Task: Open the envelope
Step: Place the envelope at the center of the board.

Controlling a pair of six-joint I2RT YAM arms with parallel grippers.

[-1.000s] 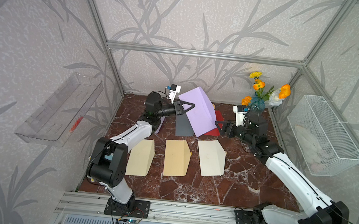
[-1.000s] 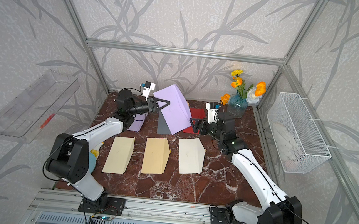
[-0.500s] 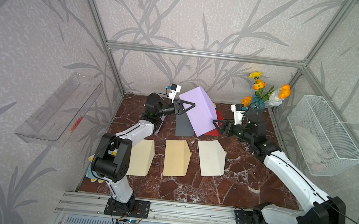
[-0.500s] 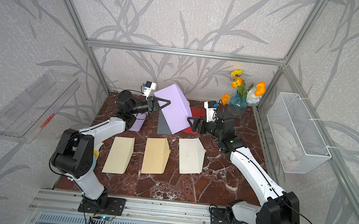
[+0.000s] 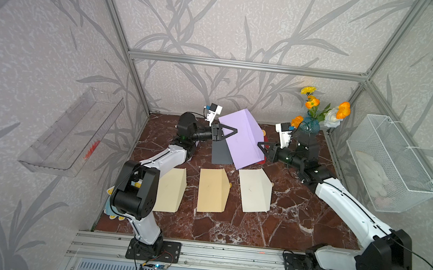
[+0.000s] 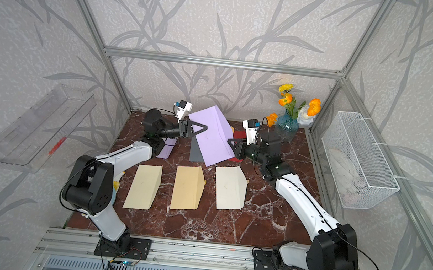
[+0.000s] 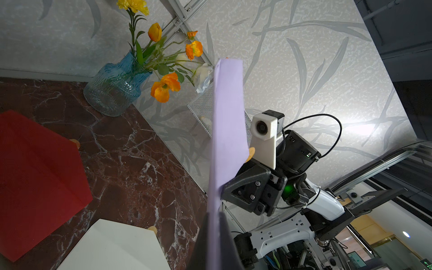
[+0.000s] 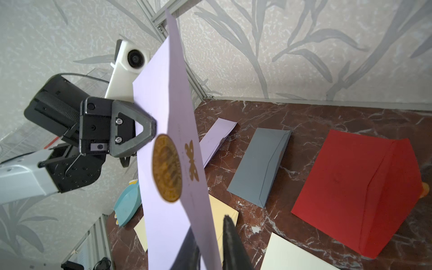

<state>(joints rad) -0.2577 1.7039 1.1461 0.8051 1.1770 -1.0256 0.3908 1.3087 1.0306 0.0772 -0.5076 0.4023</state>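
Beyond three pale envelopes [image 5: 212, 191] on the near desk [image 5: 241, 231], the lilac envelope [image 5: 239, 140] is held tilted above the far middle, its left edge clenched by the left tool [image 5: 235, 130]. Its right edge is straddled by the right tool [image 5: 260, 145]; a pinch cannot be told. Light, bendable paper is judged, best taken at the flap beside the gold seal [image 8: 167, 167].

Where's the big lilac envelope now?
Big lilac envelope is midair at the back of the table in both top views, left claw gripping one edge and right claw closing on the opposite edge, near the grey envelope.
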